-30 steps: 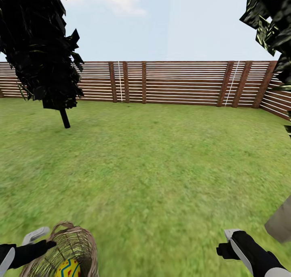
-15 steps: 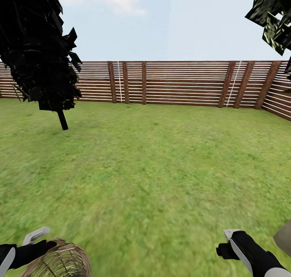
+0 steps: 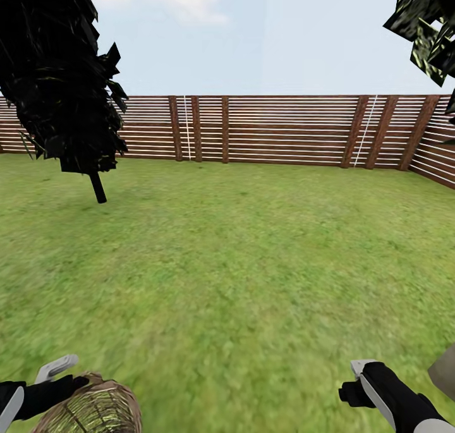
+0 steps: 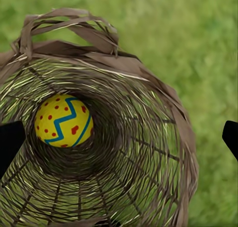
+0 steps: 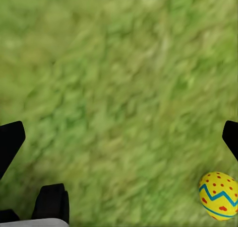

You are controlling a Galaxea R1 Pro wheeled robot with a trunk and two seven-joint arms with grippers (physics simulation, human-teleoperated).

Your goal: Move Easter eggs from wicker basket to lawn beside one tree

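Observation:
The wicker basket (image 3: 95, 409) stands on the lawn (image 3: 240, 262) at the bottom left of the head view, with my left gripper (image 3: 63, 375) at its rim. In the left wrist view I look down into the wicker basket (image 4: 148, 152), where one yellow Easter egg (image 4: 63, 120) lies at the bottom; my left gripper (image 4: 119, 140) is open, its fingertips wide on either side. My right gripper (image 5: 119, 137) is open over grass, with another Easter egg (image 5: 219, 195) lying on the grass nearby. A pale trunk of the tree (image 3: 446, 371) shows beside my right gripper (image 3: 357, 382).
An all-black tree (image 3: 98, 186) stands far left. A brown slat fence (image 3: 284, 129) closes the garden at the back and right. Open grass stretches ahead. The dark crown (image 3: 430, 22) of the near tree hangs at the top right. A black robot part (image 5: 52, 202) shows in the right wrist view.
A second ago the camera shifted: the basket and pale trunk slid lower in the head view, hiding the egg there. In the last half second nothing has moved.

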